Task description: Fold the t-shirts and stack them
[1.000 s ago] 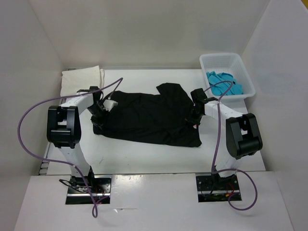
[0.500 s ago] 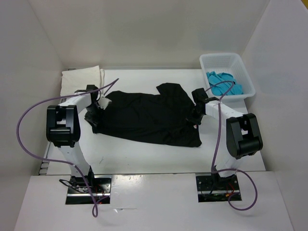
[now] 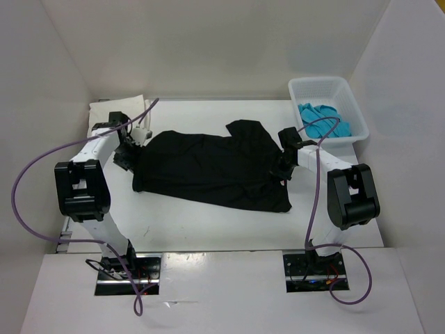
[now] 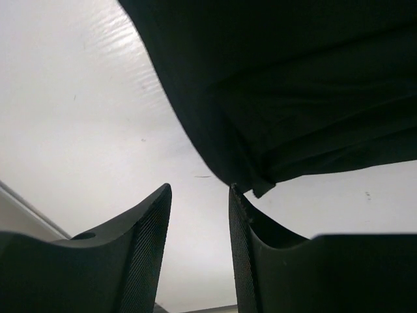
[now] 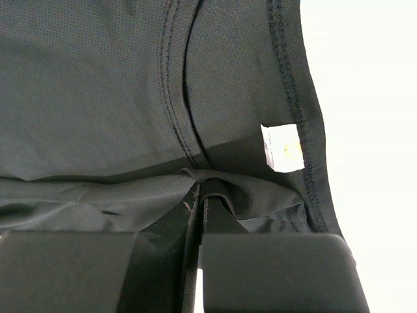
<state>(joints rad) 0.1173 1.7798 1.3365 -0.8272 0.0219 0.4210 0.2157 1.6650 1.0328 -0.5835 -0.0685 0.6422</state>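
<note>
While right gripper (image 5: 196,195) pinches black t-shirt (image 3: 208,167) at its collar (image 5: 186,124), left gripper (image 4: 199,195) gapes empty; shirt's long axis runs left-right, collar rightward.

Top camera: I look down from above and behind arm bases (image 3: 128,270), far enough back to take in whole table (image 3: 208,226) and black shirt (image 3: 208,170).

Left wrist camera: I sit low behind left gripper (image 4: 199,190), facing out along it, close to table; shirt edge fills top of frame.

Right wrist camera: I look past right gripper (image 5: 197,195), almost on cloth; collar seam (image 5: 172,85) and label (image 5: 281,149) fill frame.

All three views share shirt. Top and left wrist share bare table beside it.
</note>
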